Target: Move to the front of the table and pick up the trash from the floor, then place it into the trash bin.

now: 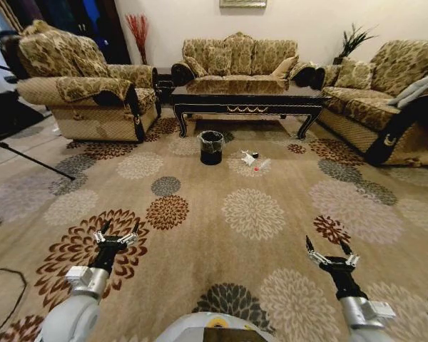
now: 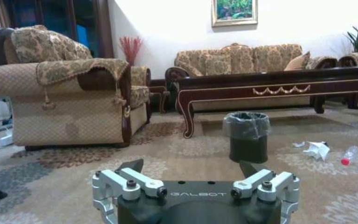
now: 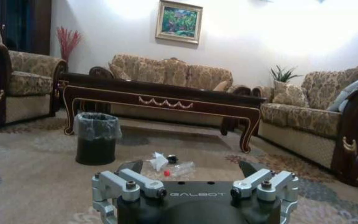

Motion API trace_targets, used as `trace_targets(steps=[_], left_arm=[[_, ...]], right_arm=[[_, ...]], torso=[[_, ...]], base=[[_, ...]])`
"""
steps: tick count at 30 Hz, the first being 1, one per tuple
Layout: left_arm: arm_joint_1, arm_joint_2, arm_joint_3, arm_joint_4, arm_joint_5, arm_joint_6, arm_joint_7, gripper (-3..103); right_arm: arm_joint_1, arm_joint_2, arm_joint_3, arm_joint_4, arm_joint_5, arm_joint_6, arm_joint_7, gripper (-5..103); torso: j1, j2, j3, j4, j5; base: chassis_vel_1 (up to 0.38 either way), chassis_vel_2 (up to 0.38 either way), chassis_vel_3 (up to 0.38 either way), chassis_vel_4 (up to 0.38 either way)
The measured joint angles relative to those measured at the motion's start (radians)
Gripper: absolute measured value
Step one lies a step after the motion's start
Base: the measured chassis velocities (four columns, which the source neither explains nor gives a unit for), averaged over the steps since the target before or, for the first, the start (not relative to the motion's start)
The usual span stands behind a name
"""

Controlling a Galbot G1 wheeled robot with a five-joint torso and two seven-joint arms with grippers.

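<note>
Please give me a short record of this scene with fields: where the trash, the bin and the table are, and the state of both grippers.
table: dark wood table before the middle sofa
trash bin: black, bag-lined trash bin on the carpet in front of the table
trash: crumpled paper and a clear piece with a red end, trash on the carpet, to the robot's right of the bin
left gripper: open, empty, far from the trash
right gripper: open, empty, far from the trash

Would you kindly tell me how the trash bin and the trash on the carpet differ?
The trash bin is one dark, upright round thing lined with a clear bag; the trash is several small, mostly white scraps lying flat, one with a red end. The bin stands left of the trash. Both sit on the carpet before the table.
</note>
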Motion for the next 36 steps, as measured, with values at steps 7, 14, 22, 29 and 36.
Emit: trace_targets(steps=[7, 14, 22, 29, 36], left_arm=[[0.005, 0.003, 0.0, -0.002, -0.006, 0.004, -0.003, 100], [-0.003, 0.002, 0.001, 0.005, -0.006, -0.001, -0.003, 100], [-0.01, 0.001, 0.005, 0.012, -0.005, -0.002, -0.002, 100], [-0.014, -0.002, 0.01, 0.016, -0.003, -0.002, -0.002, 100], [-0.02, -0.003, 0.013, 0.016, -0.002, -0.002, -0.002, 100]], right_arm=[[0.0, 0.002, -0.006, 0.0, -0.007, 0.0, 0.0, 100], [0.002, 0.002, -0.01, -0.002, -0.009, 0.0, 0.0, 100], [0.003, 0.002, -0.011, -0.005, -0.016, 0.0, -0.008, 100], [-0.001, 0.004, -0.014, -0.01, -0.02, 0.008, -0.017, 100], [-0.003, 0.003, -0.014, -0.014, -0.021, 0.011, -0.021, 100]], torso=[[0.0, 0.0, 0.002, -0.0001, 0.0], [0.0, 0.0, 0.004, 0.0, 0.0], [0.0, 0.0, 0.006, -0.0002, 0.0], [0.0, 0.0, 0.006, 0.0, 0.0], [0.0, 0.0, 0.007, -0.0001, 0.0]], base=[[-0.122, 0.111, 0.096, -0.113], [-0.127, 0.138, 0.13, -0.14], [-0.143, 0.137, 0.133, -0.131], [-0.15, 0.154, 0.149, -0.158], [-0.202, 0.189, 0.198, -0.177]])
